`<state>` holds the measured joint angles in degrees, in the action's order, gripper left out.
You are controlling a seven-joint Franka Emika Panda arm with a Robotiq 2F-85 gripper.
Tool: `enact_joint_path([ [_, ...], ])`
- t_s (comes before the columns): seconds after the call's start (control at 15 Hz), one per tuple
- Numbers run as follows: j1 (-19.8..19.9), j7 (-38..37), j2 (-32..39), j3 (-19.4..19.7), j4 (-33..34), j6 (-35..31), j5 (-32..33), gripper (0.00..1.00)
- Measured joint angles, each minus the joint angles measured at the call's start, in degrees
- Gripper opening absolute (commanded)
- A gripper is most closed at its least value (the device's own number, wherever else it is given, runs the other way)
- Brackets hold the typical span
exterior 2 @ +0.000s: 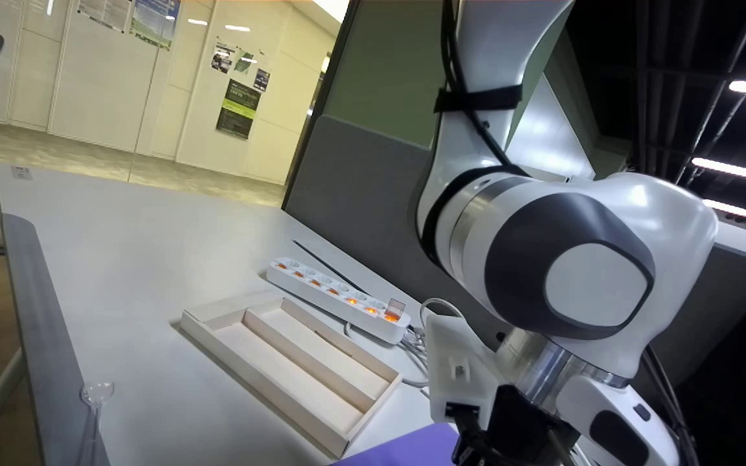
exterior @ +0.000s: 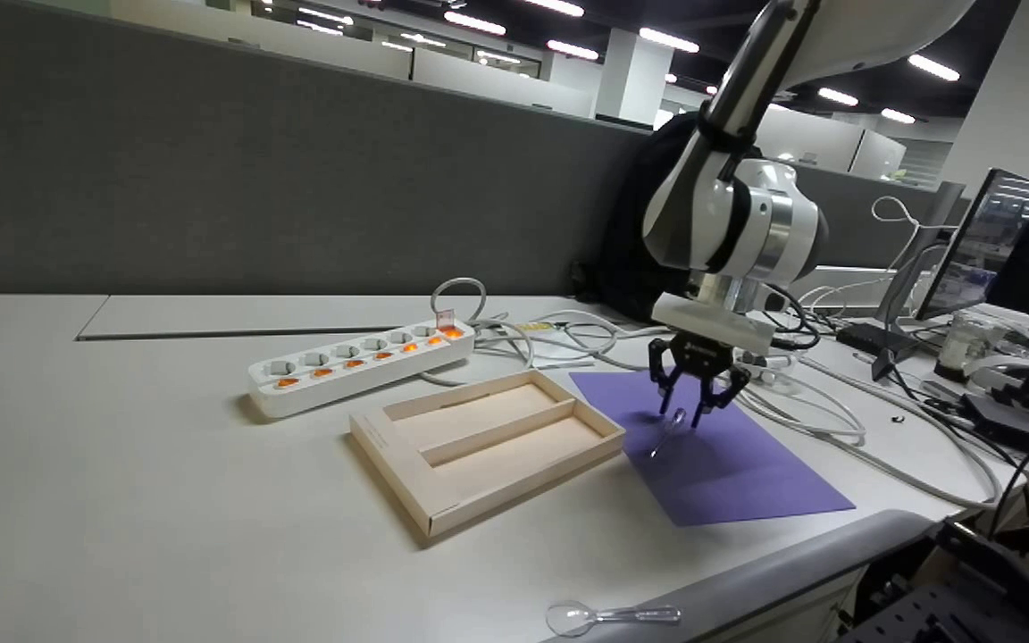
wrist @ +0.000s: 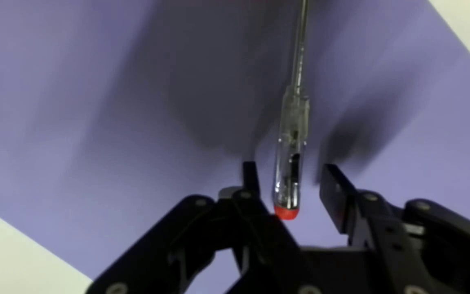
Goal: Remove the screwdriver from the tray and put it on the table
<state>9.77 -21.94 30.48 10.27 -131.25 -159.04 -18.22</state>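
Note:
The screwdriver (exterior: 668, 433) lies on the purple sheet, outside the tray. In the wrist view the screwdriver (wrist: 293, 122) has a clear handle with a red end cap and a thin metal shaft. My gripper (exterior: 680, 417) points down over the sheet. In the wrist view my open gripper (wrist: 289, 166) has one finger on each side of the handle, with gaps on both sides. The light-wood tray (exterior: 396, 451) with its central divider holds nothing; the tray (exterior 2: 311, 359) also shows in an exterior view. Both stand on the grey-white table (exterior: 166, 518).
The purple sheet (exterior: 747, 482) lies beside the tray. A white power strip (exterior: 363, 366) stands behind the tray. White cables (exterior: 577, 335) run behind and around the sheet. A clear spoon (exterior: 573, 616) lies near the table's front edge. A grey partition (exterior: 282, 179) bounds the back.

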Motion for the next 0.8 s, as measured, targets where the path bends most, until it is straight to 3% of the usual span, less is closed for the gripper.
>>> enact_joint_path([
  [0.27, -0.1, 0.0, 0.1, 0.0, 0.1, 0.2, 0.0, 0.99],
  [0.47, -1.0, -0.5, -0.2, 0.7, 0.1, 0.2, 0.2, 1.00],
  [0.8, -6.2, -5.4, -2.2, 4.6, -0.1, 0.2, 1.4, 1.00],
])
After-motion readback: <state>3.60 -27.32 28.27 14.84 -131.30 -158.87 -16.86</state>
